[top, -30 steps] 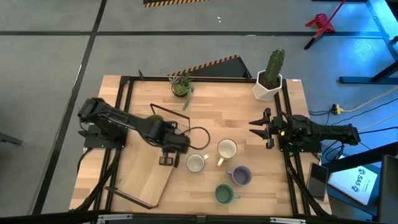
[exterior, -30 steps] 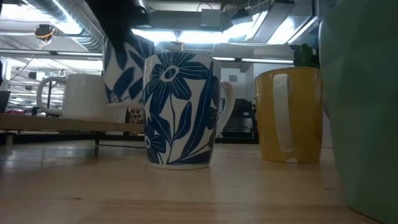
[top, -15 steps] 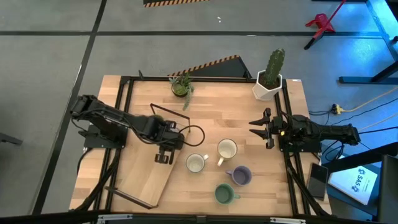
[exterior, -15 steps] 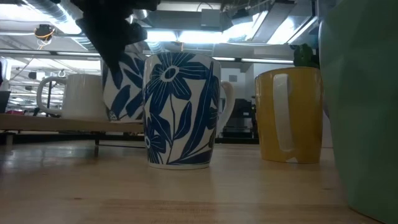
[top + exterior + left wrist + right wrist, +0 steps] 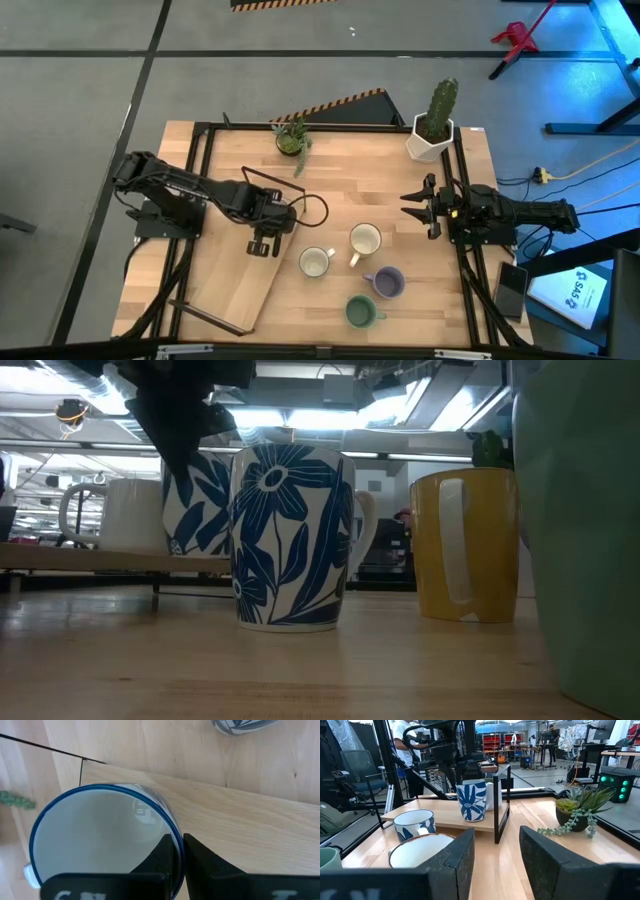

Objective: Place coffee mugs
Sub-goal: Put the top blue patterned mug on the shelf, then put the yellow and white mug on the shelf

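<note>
My left gripper [image 5: 265, 243] is over the wooden tray [image 5: 235, 285], shut on a white mug with blue flowers [image 5: 100, 835]. That mug also shows in the right wrist view [image 5: 471, 800] and the low view [image 5: 200, 500]. A plain white mug [image 5: 115, 515] stands on the tray beside it. On the table stand a blue-flowered mug [image 5: 315, 262], a white-and-yellow mug [image 5: 365, 240], a purple mug [image 5: 385, 283] and a green mug [image 5: 362, 312]. My right gripper [image 5: 415, 207] waits open at the right. My left gripper pinches the mug's rim wall [image 5: 172, 832], one finger inside the mug and one outside. The fingers come from above, pointing down. The mug is upright, and its base seems to rest on the tray's board [image 5: 445, 817].
A small green plant [image 5: 292, 138] and a cactus in a white pot [image 5: 433, 125] stand at the far edge. The tray has black wire handles at its ends [image 5: 270, 185]. A black frame [image 5: 200, 150] runs around the table. Bare wood lies between the mugs and my right gripper.
My left gripper has gone down and a little toward the table's left and far edges with the blue-flowered mug. The mug, hanging clear above the tray a second ago, now stands upright with its base at the tray's board. The fingers stay shut on it.
</note>
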You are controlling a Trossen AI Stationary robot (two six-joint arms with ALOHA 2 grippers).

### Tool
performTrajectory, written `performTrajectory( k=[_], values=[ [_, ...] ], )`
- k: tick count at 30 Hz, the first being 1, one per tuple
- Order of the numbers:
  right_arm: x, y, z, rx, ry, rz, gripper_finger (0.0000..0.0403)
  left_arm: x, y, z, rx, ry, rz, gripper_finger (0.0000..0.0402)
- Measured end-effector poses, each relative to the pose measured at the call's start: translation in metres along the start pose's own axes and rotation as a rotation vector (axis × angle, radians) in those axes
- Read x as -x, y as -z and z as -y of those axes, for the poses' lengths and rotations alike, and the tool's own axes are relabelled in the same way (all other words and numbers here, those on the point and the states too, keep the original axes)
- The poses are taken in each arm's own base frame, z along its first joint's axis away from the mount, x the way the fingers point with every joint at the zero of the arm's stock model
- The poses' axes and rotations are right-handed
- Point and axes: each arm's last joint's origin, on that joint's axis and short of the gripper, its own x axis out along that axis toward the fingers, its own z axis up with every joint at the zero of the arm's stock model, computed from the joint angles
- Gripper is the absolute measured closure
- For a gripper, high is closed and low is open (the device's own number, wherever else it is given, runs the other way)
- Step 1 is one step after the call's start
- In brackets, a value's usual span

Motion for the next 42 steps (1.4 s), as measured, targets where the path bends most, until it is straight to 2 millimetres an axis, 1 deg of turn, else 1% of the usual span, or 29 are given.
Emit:
performTrajectory(
  k=[3, 9, 15, 17, 20, 25, 29, 31, 34, 37, 39, 40, 42],
  values=[
    [0.000, 0.000, 0.000, 0.000, 0.000, 0.000, 0.0260, 0.000, 0.000, 0.000, 0.004, -0.003, 0.000, 0.0375],
    [0.000, 0.000, 0.000, 0.000, 0.000, 0.000, 0.0260, -0.002, 0.000, -0.002, 0.020, -0.057, -0.004, 0.0327],
    [0.000, 0.000, 0.000, 0.000, 0.000, 0.000, 0.0260, -0.001, -0.001, -0.001, 0.064, -0.039, 0.012, 0.0293],
    [0.000, 0.000, 0.000, 0.000, 0.000, 0.000, 0.0260, 0.002, -0.003, 0.001, 0.076, -0.031, 0.020, 0.0285],
    [0.000, 0.000, 0.000, 0.002, 0.000, 0.000, 0.0260, 0.010, -0.006, 0.003, 0.087, -0.032, 0.033, 0.0276],
    [0.000, 0.000, 0.000, 0.008, 0.000, 0.000, 0.0260, 0.030, -0.012, 0.001, 0.113, -0.064, 0.055, 0.0270],
    [0.000, 0.000, 0.000, 0.008, 0.000, 0.000, 0.0260, 0.054, -0.017, -0.001, 0.154, -0.064, 0.091, 0.0270],
    [0.000, 0.000, 0.000, 0.008, 0.000, 0.000, 0.0260, 0.069, -0.023, -0.003, 0.174, -0.057, 0.139, 0.0270],
    [0.000, 0.000, 0.000, 0.009, 0.000, 0.000, 0.0260, 0.094, -0.036, -0.006, 0.182, -0.065, 0.296, 0.0270],
    [0.000, 0.000, 0.000, 0.009, 0.000, 0.000, 0.0260, 0.108, -0.053, -0.007, 0.132, -0.107, 0.479, 0.0270],
    [0.000, 0.000, 0.000, 0.009, 0.000, 0.000, 0.0260, 0.107, -0.066, -0.010, 0.077, -0.117, 0.561, 0.0270],
    [0.000, 0.000, 0.000, 0.009, 0.000, 0.000, 0.0260, 0.102, -0.072, -0.011, 0.047, -0.112, 0.572, 0.0270],
    [0.000, 0.000, 0.000, 0.009, 0.000, 0.000, 0.0260, 0.086, -0.083, -0.014, -0.009, -0.092, 0.560, 0.0270]
  ],
)
